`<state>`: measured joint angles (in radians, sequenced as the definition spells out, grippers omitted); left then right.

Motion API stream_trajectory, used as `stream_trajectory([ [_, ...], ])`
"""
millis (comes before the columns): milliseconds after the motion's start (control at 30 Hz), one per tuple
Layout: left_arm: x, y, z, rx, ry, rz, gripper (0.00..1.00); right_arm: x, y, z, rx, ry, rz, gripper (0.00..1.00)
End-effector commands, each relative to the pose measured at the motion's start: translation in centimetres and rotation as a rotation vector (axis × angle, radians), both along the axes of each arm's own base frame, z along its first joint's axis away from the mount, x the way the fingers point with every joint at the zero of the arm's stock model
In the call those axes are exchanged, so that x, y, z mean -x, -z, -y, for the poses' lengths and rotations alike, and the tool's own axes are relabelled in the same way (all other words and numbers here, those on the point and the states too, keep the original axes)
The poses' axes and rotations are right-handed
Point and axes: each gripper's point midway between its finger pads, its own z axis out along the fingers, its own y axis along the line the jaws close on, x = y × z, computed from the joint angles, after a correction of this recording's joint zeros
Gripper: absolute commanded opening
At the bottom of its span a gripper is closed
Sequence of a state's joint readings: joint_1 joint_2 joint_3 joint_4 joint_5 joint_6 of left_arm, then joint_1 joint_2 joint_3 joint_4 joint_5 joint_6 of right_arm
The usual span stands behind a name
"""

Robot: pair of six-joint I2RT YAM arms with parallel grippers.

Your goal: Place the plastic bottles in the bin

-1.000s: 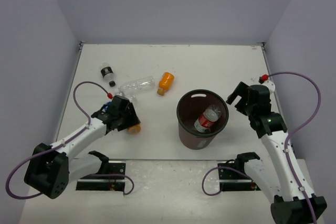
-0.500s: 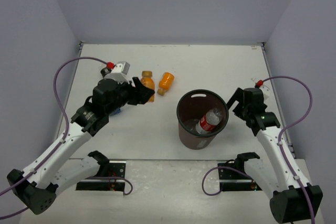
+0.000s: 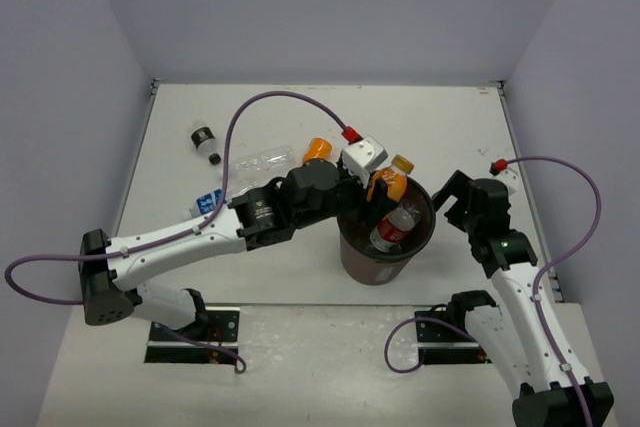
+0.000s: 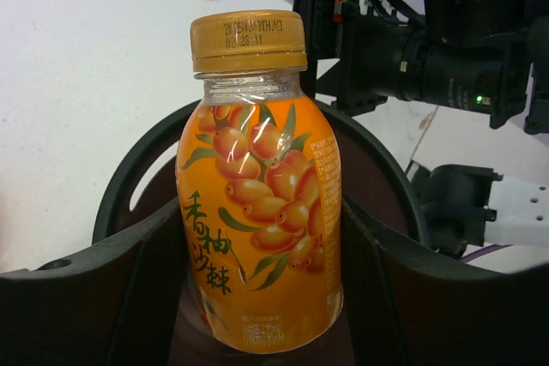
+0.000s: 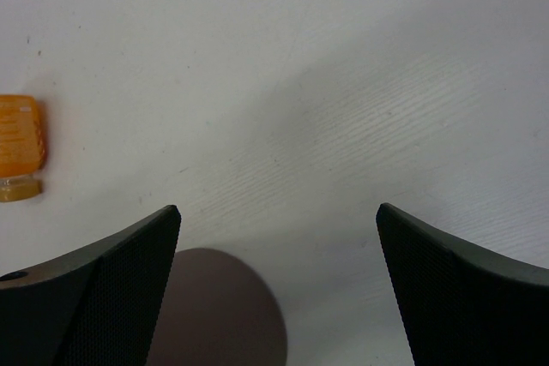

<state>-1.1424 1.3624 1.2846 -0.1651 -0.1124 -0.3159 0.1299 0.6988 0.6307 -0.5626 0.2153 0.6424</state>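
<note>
the left gripper (image 4: 262, 229) is clamped on an orange bottle (image 4: 253, 152), its fingers (image 4: 103, 297) pressing either side of the lower body, cap up. in the top view the bottle hangs over the mouth of the bin (image 3: 362, 265), toward the back of the opening. a red-label bottle (image 3: 392, 229) already lies inside. the right gripper (image 3: 452, 193) stands just beside the bin's right wall, spread wide with nothing between its fingers.

the step in hand looks like the drop — roughly the second bottle of six. to do it well, the left arm should check that the whole bottle, base included, sits inside the rim line before letting go. a release too near the back edge could clip the rim and send the bottle back onto the table (image 3: 430, 127). opening the jaws fully in one move would let it fall straight. the arm should then lift upward rather than drag sideways — the bin is light and may tip.

four wait on the table: a second orange one (image 3: 318, 151), a clear one (image 3: 262, 162), a black-label one (image 3: 204, 139) and a blue-label one (image 3: 210, 201).
</note>
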Motion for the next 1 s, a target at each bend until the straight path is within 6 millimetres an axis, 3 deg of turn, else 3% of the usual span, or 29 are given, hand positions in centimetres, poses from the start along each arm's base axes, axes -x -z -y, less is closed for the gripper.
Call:
stream_trajectory([
  [0,-0.8,-2.1,-0.6,0.009,-0.080,0.100,0.70,-0.5,-0.1,0.3,0.016,0.004,0.027,0.99],
  [33,-0.5,-1.9,-0.6,0.006,-0.081,0.098,0.84,-0.5,0.1,0.2,0.011,0.002,0.024,0.99],
  [100,-0.6,-1.2,-0.8,-0.009,-0.100,0.099,0.99,-0.6,0.0,-0.1,0.004,-0.012,0.021,0.99],
  [233,-1.2,-1.5,-1.4,-0.022,-0.137,0.112,1.00,-0.5,0.1,-0.3,0.005,-0.028,0.019,0.99],
  [433,-2.0,-4.3,-2.9,0.017,-0.221,0.138,1.00,-0.5,0.2,-0.2,0.015,-0.030,0.013,0.99],
  [533,-4.2,-5.2,-5.7,0.004,-0.411,0.125,1.00,-0.6,0.1,-0.2,0.015,-0.033,0.013,0.99],
  [700,-8.2,-7.4,-10.3,0.084,-0.496,0.120,1.00,-1.0,-0.8,0.0,0.004,0.000,0.019,0.99],
  [833,-12.6,-4.9,-14.1,0.039,-0.589,0.110,1.00,-1.6,-2.7,0.0,-0.014,0.024,0.032,0.99],
  [933,-14.6,-3.0,-14.4,0.002,-0.554,0.100,1.00,-2.0,-4.0,0.2,-0.021,0.045,0.056,0.99],
  [967,-16.1,-1.1,-14.7,-0.042,-0.544,0.077,1.00,-2.1,-4.5,0.4,-0.015,0.056,0.068,0.99],
])
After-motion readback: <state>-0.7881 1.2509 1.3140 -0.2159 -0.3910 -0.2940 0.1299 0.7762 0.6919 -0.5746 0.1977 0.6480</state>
